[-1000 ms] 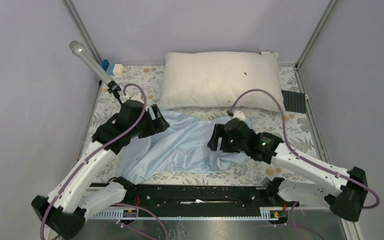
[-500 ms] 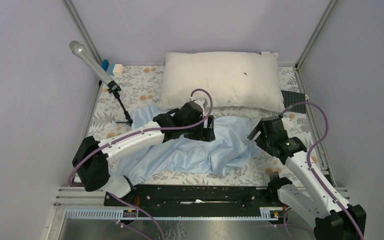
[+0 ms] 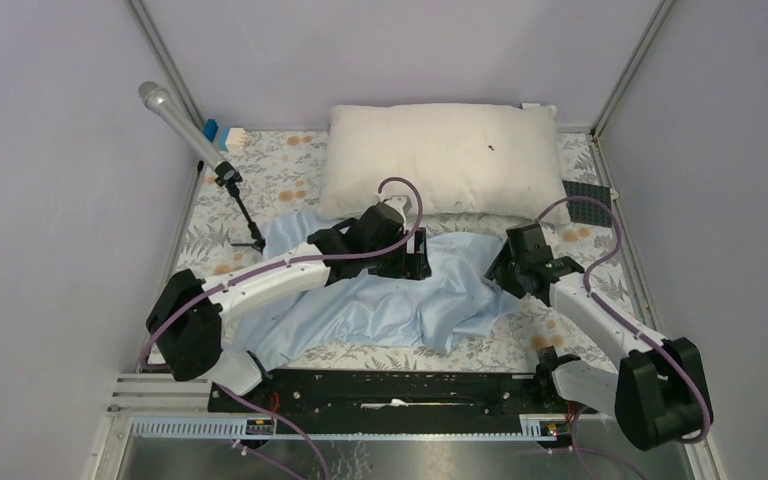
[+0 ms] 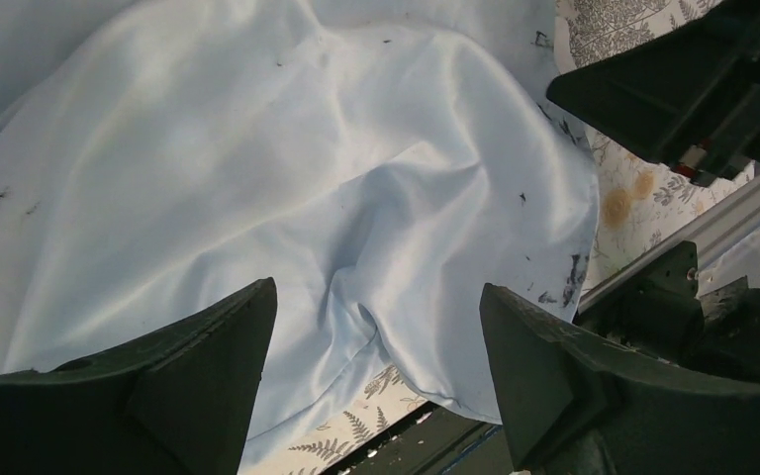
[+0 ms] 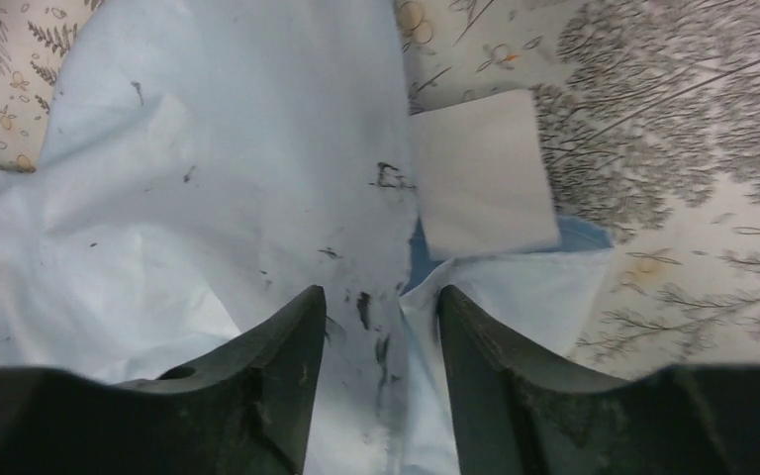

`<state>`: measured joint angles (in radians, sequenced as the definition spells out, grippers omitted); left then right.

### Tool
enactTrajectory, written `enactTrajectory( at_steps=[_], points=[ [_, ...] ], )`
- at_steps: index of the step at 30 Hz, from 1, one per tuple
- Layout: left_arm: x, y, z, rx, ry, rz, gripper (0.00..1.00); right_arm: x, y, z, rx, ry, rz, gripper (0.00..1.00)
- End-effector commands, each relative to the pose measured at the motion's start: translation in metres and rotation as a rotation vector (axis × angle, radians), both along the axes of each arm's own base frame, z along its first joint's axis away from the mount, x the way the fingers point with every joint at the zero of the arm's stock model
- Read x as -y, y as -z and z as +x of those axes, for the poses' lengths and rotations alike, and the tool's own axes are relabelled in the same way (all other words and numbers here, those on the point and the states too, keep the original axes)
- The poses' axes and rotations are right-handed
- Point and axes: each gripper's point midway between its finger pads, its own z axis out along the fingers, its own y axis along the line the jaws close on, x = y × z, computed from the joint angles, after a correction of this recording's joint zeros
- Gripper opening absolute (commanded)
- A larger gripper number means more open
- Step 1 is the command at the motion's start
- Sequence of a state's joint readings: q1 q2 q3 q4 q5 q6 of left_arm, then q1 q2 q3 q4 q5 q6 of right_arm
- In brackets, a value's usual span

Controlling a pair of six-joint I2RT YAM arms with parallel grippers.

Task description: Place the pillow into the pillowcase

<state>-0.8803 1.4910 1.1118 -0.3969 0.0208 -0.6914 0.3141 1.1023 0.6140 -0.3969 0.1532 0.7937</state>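
So I'm hunting the opening: pillowcase (image 3: pixel 380 300) crumpled in the middle of the worktop (image 3: pixel 280 165), pillow (image 3: pixel 440 160) along the far edge, left gripper (image 4: pixel 376 297) wide open over it, right gripper (image 5: pixel 381 295) part-open at its right-hand hem, which I'd judge needs pinching next.

Even, soft light falls from above in the top view, leaving only faint shadows beneath the plump cream fabric pillow (image 3: pixel 440 160). The thin, shiny light-blue fabric pillowcase (image 4: pixel 257 178) carries a gentle white sheen along its folds. Both wrist views show their dark jaws dim and soft-focused at the bottom edge. The floral-printed cloth surface (image 5: pixel 673 129) blurs slightly toward the upper right corner.
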Motion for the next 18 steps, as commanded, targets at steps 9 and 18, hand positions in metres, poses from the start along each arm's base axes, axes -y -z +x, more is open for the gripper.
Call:
enactTrajectory(
  at_steps=[9, 18],
  points=[
    [-0.005, -0.019, 0.013, 0.006, -0.056, -0.093, 0.77, -0.126, -0.038, 0.014, 0.089, -0.330, 0.114, 0.00],
    [-0.036, -0.005, 0.012, -0.077, -0.125, -0.209, 0.68, -0.195, -0.047, 0.000, 0.124, -0.520, 0.205, 0.00]
  ],
)
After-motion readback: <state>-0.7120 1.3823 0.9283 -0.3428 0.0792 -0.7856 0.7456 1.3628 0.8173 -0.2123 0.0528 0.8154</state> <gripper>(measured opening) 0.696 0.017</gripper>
